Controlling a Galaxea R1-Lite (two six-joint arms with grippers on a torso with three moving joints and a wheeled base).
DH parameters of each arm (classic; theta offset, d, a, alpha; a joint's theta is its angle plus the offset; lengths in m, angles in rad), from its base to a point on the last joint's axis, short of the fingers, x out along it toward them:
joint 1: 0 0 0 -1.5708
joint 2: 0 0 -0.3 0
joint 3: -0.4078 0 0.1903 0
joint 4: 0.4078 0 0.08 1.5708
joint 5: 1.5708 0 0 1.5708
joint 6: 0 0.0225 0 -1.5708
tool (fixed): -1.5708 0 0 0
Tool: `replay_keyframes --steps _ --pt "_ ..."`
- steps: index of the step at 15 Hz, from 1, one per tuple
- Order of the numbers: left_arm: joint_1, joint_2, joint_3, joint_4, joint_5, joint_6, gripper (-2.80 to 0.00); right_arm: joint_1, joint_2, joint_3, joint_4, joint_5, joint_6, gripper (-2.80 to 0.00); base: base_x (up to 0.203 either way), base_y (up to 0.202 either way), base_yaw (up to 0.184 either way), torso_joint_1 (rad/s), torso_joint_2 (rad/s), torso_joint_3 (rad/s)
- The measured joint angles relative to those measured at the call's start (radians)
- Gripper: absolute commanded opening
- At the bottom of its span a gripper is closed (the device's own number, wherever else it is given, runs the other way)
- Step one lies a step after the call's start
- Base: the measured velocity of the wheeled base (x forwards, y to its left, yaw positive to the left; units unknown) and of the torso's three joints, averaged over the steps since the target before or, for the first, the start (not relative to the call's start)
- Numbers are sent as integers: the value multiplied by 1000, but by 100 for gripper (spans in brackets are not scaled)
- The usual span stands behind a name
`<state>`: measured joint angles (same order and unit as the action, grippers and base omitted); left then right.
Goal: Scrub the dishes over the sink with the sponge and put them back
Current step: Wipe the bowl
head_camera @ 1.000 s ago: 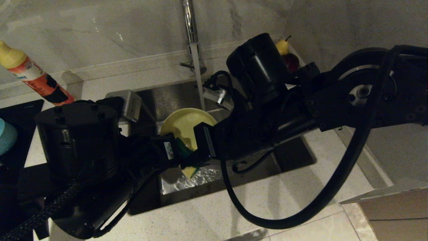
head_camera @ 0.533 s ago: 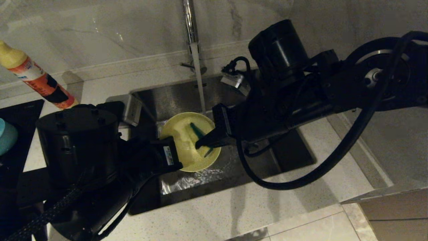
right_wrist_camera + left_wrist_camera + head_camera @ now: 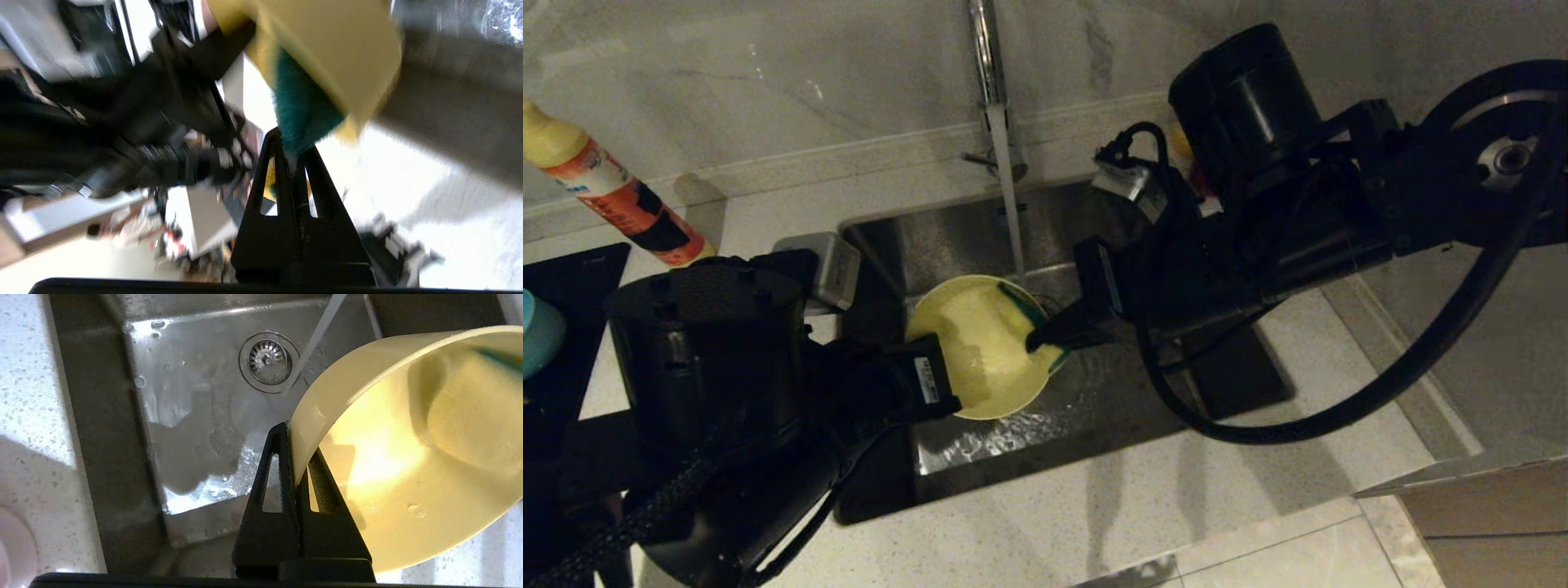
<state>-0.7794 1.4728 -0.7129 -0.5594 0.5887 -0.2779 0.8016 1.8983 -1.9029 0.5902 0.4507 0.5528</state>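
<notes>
Left gripper [image 3: 293, 465]: clenched on the rim of the yellow bowl [image 3: 980, 347], tilted over the sink [image 3: 1094, 408].
Right gripper [image 3: 292, 157]: pinching the sponge [image 3: 1031, 314] at the bowl's far rim.
Tap water [image 3: 1011, 212]: running.
Progress: first bowl mid-scrub; none visibly returned.

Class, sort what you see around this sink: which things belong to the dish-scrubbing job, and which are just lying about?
Part of the job:
- yellow bowl, pinched at its rim by the left claw
- sponge, held in the right claw against the bowl
- sink with its running tap

Just lying about:
- detergent bottle on the counter
- blue bowl at the left edge, not yet in use
</notes>
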Motion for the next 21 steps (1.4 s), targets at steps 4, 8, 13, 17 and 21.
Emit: replay_keyframes --steps 4,8,13,17,21 --pt "7 1 -24 -1 0 -1 -280 49 8 47 7 1 1 -280 0 0 0 0 0 0" --pt "17 4 -56 0 -1 2 -280 79 17 79 3 0 1 -280 0 0 0 0 0 0" --pt "18 15 -62 0 0 -2 -280 117 46 59 -9 0 1 -280 0 0 0 0 0 0" --pt "18 15 -55 -1 0 -2 -280 121 79 -4 -12 -2 2 -280 0 0 0 0 0 0" --pt "18 4 -55 -1 -1 -2 -280 106 102 -27 -58 -2 3 -280 0 0 0 0 0 0"
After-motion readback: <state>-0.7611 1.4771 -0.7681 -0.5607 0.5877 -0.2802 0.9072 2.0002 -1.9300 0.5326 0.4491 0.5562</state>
